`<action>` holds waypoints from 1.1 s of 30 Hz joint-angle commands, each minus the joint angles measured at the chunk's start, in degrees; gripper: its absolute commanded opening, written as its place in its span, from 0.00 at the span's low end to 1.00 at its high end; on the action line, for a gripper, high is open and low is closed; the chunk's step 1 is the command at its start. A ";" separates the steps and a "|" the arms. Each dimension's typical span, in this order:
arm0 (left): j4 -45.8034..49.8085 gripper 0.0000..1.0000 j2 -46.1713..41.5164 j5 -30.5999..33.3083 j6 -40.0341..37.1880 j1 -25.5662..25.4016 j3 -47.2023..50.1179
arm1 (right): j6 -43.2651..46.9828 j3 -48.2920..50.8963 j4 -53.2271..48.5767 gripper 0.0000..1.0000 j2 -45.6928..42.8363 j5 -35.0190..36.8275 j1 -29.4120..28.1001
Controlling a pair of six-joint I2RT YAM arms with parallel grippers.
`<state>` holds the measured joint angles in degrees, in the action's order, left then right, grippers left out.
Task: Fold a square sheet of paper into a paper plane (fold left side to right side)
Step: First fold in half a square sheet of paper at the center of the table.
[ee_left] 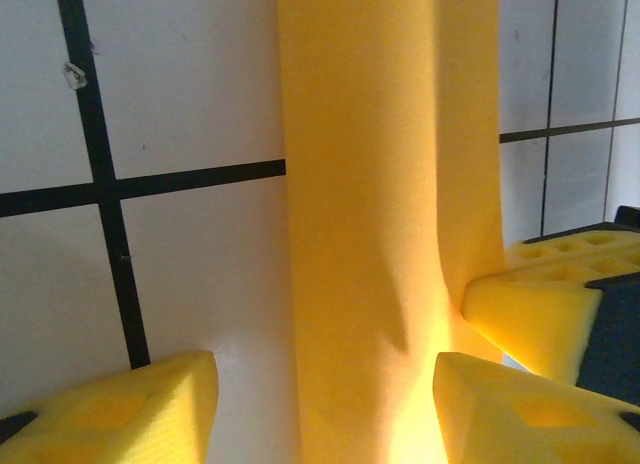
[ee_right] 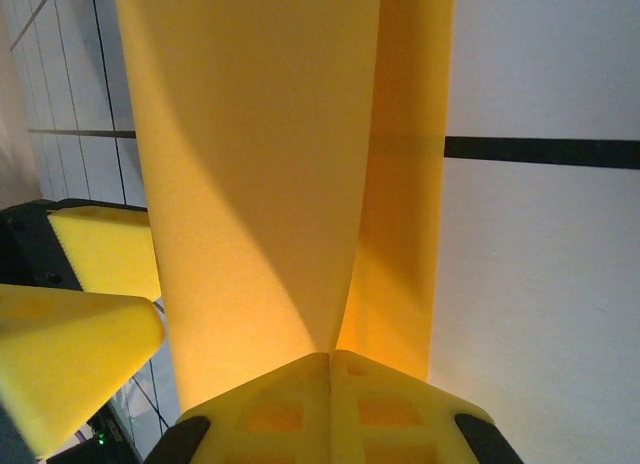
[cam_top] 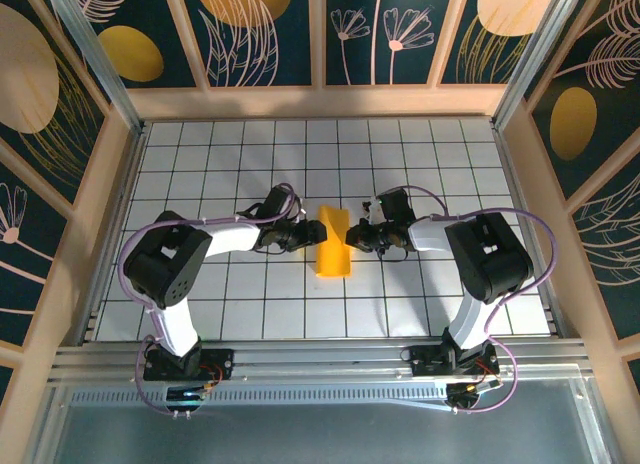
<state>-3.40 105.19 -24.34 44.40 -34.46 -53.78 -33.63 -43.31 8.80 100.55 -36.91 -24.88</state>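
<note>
Paper: the square sheet of paper [cam_top: 333, 246] is already folded down to a narrow strip. It lies near the middle of the desk [cam_top: 250, 304], between the two claws, with its long axis running away from the arm bases.
Paper's shape: the near part lies flat on the tiles. One layer stands up off the surface as a slanting flap along the strip's length.
Right claw: the right claw [ee_right: 330, 384] has its pads pressed together. The raised flap runs down into the seam between them, so it appears to be clamped on that layer's edge.
Left claw: the left claw [ee_left: 325, 414] has its jaws apart and sits low over the desk, astride the strip. One pad [ee_left: 130, 414] is over bare tile just beside the paper and the other is at the strip's opposite edge. It holds nothing.
Step in hand: my judgement is that this is the first fold, left side to right side, with the layer already carried over and the right claw about to let it go.
Next move: the flap probably needs to be let go. The left claw would pin or press the strip to keep the thin paper from sliding or buckling.
Risk: the flap may spring back once let go if the crease is not pressed firmly.
</note>
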 commanded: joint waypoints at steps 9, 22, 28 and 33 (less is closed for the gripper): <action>4.33 0.44 4.29 2.49 -0.05 -1.32 -3.70 | 0.13 0.55 -1.35 0.19 -2.00 3.93 -0.46; 8.77 0.38 6.77 6.07 -1.04 -2.85 -5.69 | 3.84 0.62 -9.42 0.43 -11.51 17.06 2.28; 12.19 0.40 8.34 8.39 -2.71 -4.09 -8.29 | 3.83 1.69 -9.29 0.44 -15.34 18.88 4.19; 13.53 0.41 9.42 8.95 -3.52 -4.57 -9.56 | 4.23 1.91 -9.76 0.44 -16.01 18.89 4.91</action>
<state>8.91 109.80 -16.45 42.35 -37.23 -63.20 -30.35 -42.35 0.56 85.76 -19.46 -20.49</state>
